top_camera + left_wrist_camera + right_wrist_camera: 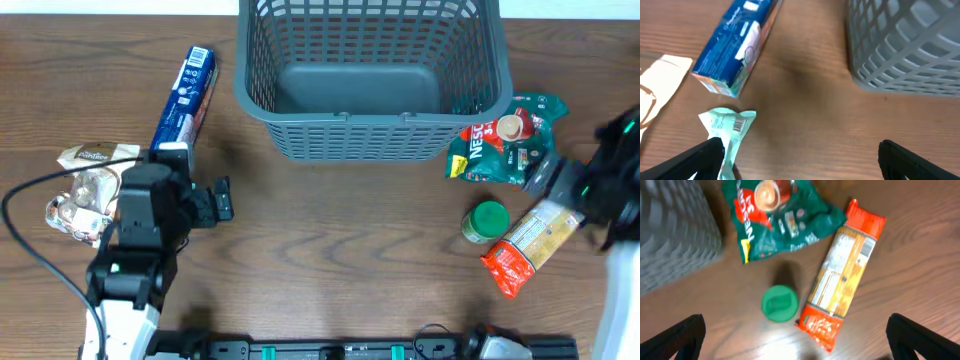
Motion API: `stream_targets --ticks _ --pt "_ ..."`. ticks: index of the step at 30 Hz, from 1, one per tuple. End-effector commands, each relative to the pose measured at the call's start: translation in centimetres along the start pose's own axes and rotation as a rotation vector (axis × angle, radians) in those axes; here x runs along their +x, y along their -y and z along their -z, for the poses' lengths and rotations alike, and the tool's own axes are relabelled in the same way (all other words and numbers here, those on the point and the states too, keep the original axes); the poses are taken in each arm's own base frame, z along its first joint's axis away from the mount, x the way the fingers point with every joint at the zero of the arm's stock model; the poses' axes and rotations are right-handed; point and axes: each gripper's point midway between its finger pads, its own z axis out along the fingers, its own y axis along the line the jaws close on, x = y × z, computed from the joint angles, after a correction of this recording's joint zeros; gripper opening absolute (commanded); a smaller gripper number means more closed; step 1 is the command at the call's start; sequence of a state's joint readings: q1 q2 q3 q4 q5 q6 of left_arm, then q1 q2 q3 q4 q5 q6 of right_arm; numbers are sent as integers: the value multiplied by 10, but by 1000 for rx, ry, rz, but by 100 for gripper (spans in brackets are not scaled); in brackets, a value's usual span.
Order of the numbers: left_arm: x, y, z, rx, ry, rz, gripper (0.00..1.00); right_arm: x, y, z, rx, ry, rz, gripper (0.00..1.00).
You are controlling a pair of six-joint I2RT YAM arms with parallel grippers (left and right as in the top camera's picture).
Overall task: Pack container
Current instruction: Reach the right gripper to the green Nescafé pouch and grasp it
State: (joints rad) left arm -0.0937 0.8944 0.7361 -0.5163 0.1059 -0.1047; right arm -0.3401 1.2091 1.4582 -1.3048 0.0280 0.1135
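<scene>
The dark grey lattice container (370, 75) stands at the back centre, with nothing showing inside; it also shows in the left wrist view (910, 45) and the right wrist view (670, 230). My left gripper (216, 200) is open and empty above the table (800, 160). A mint green packet (730, 132) lies by its left finger. A blue box (187, 95) lies beyond it (737, 45). My right gripper (575, 190) is open and empty (795, 340) over a green-lidded jar (780, 302) and an orange pasta packet (842, 287).
A green coffee pouch (510, 140) lies against the container's right front corner (782, 215). Tan and white packets (90, 185) lie at the far left, with a black cable over them. The jar (487, 222) and the orange packet (530, 245) sit front right.
</scene>
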Motion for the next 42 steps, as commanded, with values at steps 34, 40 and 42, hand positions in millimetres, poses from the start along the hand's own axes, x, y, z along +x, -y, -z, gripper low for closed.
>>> stream_targets --ticks 34,40,42 --pt "-6 4 -1 13 -9 5 98 -59 -11 -282 -269 -314 178 99" --pt "-7 4 -1 13 -8 5 99 -35 -16 -312 -306 -395 158 88" --pt "-7 4 -1 13 -8 5 99 -30 -17 -317 -308 -411 156 75"
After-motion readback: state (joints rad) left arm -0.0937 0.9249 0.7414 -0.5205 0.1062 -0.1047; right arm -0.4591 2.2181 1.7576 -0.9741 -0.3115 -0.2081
